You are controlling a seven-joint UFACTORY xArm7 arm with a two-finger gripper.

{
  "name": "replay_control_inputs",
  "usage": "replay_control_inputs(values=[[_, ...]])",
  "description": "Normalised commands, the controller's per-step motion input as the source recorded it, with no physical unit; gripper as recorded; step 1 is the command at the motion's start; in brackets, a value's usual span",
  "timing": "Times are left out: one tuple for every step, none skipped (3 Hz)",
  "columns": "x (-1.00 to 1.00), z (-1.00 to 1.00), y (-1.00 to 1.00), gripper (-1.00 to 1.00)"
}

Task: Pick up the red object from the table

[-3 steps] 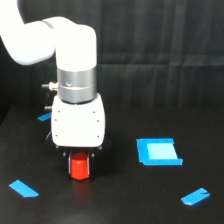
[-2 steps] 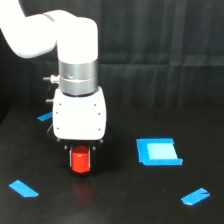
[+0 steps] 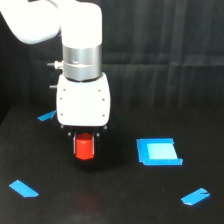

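Note:
The red object [image 3: 84, 147] is a small red-orange block held between the dark fingers of my gripper [image 3: 84, 148], which hangs below the white arm housing. The gripper is shut on it. The block is lifted off the black table [image 3: 115, 200]; a faint red reflection shows on the surface below it. The fingertips are mostly hidden against the dark background.
A blue square [image 3: 158, 151] lies on the table to the exterior view's right of the gripper. Blue tape strips lie at the front left [image 3: 23, 188], front right [image 3: 195, 196] and behind the arm at the left [image 3: 46, 116].
The arm has risen, carrying the red object up off the table. The block was at the surface one second ago and now hangs above it.

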Motion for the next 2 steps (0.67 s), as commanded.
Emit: replay_control_inputs(values=[[0.26, 1.00, 0.11, -1.00], [0.19, 0.98, 0.21, -0.91]])
